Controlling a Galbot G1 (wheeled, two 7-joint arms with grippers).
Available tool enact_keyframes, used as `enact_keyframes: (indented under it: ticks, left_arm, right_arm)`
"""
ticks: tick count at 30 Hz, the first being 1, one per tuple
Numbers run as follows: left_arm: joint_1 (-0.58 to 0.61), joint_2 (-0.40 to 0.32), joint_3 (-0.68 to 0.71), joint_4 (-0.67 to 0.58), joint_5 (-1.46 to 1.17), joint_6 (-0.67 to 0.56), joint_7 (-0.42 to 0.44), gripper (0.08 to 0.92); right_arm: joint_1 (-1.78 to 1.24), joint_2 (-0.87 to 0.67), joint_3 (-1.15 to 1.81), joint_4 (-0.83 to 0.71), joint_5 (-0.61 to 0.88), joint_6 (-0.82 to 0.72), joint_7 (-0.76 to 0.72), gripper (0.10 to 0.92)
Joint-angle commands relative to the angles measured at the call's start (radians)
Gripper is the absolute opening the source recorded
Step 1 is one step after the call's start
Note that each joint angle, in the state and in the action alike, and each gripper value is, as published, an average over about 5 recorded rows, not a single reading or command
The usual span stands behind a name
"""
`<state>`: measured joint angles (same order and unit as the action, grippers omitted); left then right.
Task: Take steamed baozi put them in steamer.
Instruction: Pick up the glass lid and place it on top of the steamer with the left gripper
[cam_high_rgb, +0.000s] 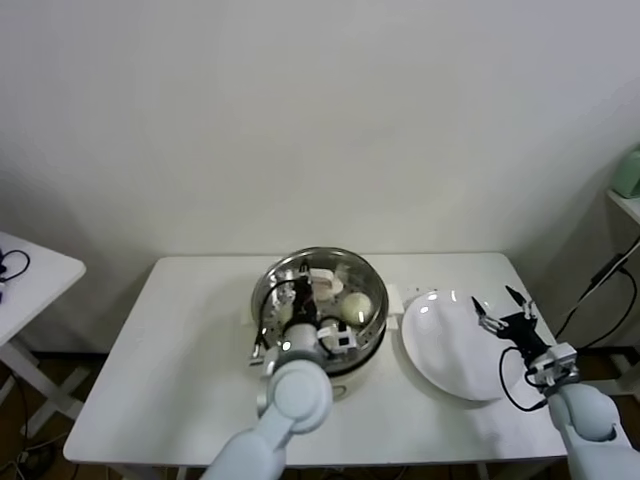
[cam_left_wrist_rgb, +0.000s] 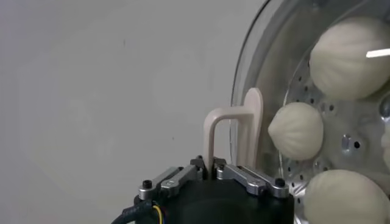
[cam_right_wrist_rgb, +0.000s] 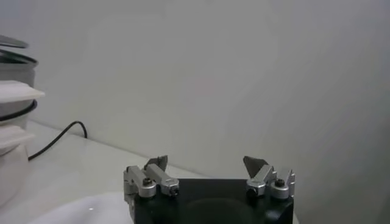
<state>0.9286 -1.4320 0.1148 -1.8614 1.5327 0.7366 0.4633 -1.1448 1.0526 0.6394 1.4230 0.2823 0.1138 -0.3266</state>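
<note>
My left gripper (cam_left_wrist_rgb: 210, 164) is clamped shut on the cream handle (cam_left_wrist_rgb: 234, 131) of the glass lid (cam_left_wrist_rgb: 247, 73), which I hold tilted over the steamer (cam_high_rgb: 290, 272) at the middle of the table (cam_high_rgb: 190, 340). Through the glass I see steamed baozi (cam_left_wrist_rgb: 297, 129) lying on the steamer's perforated floor; at least three show, with the edge of perhaps a fourth. My right gripper (cam_high_rgb: 503, 309) waits with its fingers wide apart and empty, above the white plate (cam_high_rgb: 440, 350) just right of the steamer. The plate holds no buns. I judge the loading done and the lid step in hand. Next I would need to level the lid, centre it on the rim, lower it and let go.
</note>
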Motion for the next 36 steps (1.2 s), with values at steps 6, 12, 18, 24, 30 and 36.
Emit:
enact_keyframes:
  ticks: [6, 12, 18, 24, 30, 36]
  left_arm:
    - [-0.001, -0.054, 0.001, 0.006, 0.077, 0.012, 0.007, 0.161]
    - [0.013, -0.058, 0.003, 0.004, 0.114, -0.015, -0.002, 0.161]
    - [0.02, -0.064, 0.002, 0.015, 0.122, -0.026, -0.016, 0.161]
    - [0.026, -0.077, 0.006, 0.027, 0.132, -0.034, -0.021, 0.161]
    - [0.023, -0.078, 0.003, 0.043, 0.138, -0.044, -0.031, 0.161]
    - [0.02, -0.077, 0.005, 0.06, 0.142, -0.053, -0.04, 0.161]
  right_arm:
    - [0.005, 0.01, 0.0, -0.006, -0.009, 0.004, -0.003, 0.823]
    - [0.007, 0.018, 0.007, -0.014, -0.02, 0.009, -0.01, 0.823]
    - [0.007, 0.026, 0.013, -0.015, -0.023, 0.01, -0.015, 0.823]
    - [0.007, 0.031, 0.015, -0.014, -0.024, 0.011, -0.018, 0.823]
    - [0.006, 0.034, 0.021, -0.012, -0.025, 0.012, -0.023, 0.823]
    - [0.002, 0.038, 0.032, -0.011, -0.025, 0.013, -0.028, 0.823]
